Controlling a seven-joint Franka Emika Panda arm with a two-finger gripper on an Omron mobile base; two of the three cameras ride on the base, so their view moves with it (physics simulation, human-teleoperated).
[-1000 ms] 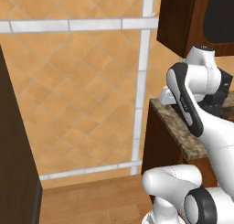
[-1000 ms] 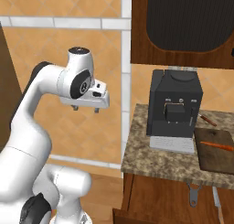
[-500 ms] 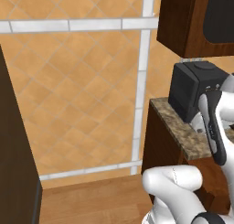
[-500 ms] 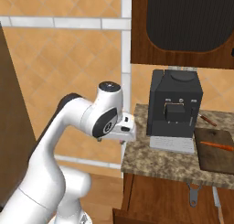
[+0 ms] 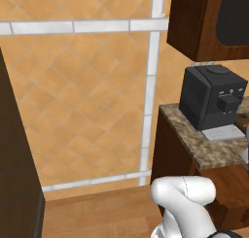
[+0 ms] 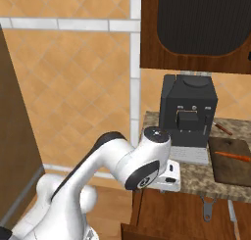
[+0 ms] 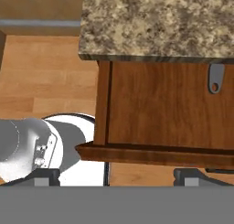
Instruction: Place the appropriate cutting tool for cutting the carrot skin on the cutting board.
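We hang our claw (image 7: pixel 116 175), jaws apart and empty, over the open drawer (image 7: pixel 155 127); the peeler (image 6: pixel 208 207) lies upper right there, handle pointing away from the desk (image 6: pixel 196 178) and cutting board (image 6: pixel 233 168).

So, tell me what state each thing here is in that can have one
drawer: pulled open below the counter
cutting board: flat on the counter
carrot: lying on the cutting board
coffee machine: upright on the counter
gripper: fingers apart, nothing between them
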